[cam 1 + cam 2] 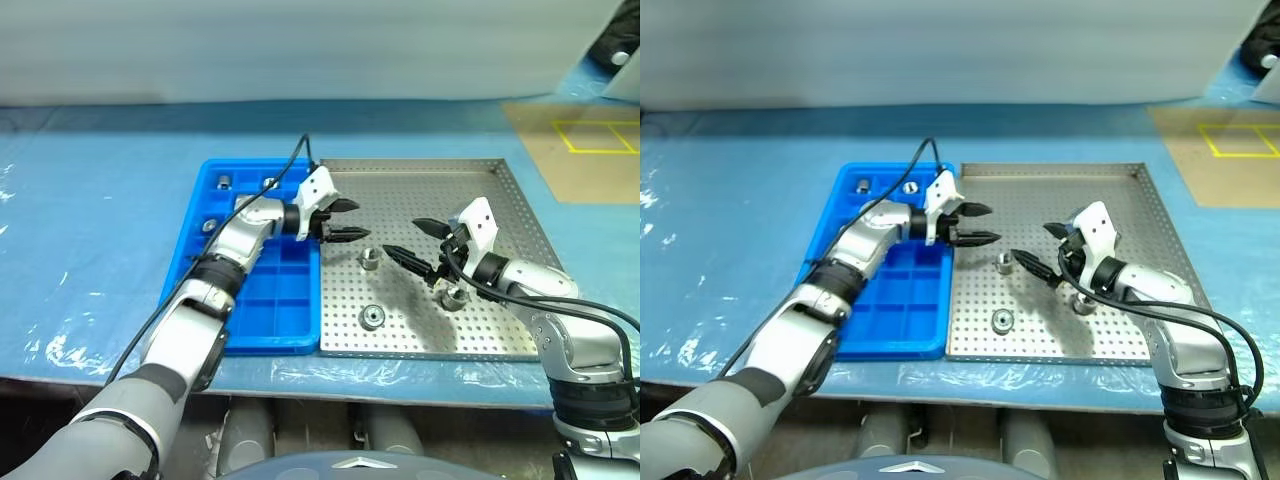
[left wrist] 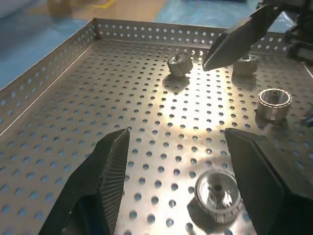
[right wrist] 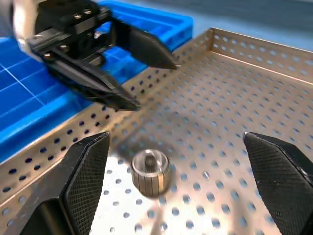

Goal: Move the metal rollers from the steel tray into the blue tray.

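Steel tray: we find it on the blue-covered table, its left rim touching the right edge of the blue tray.

Rollers in steel tray: we count four. One lies near the middle of the perforated floor, one lies nearer the front rim, one sits just under the right gripper's wrist, and one lies behind the right gripper.

Rollers in blue tray: we see small metal pieces in the far compartments, at and. The near compartments hold nothing.

Left gripper: we see it over the left edge of the steel tray, pointing right. Its jaws stand partly apart and hold nothing. In the left wrist view, a roller lies on the floor between the fingers.

Right gripper: we see it over the middle-right of the steel tray, pointing left toward the left gripper. Its jaws are spread wide and grip nothing. In the right wrist view, a roller stands on the floor between the fingertips, apart from both.
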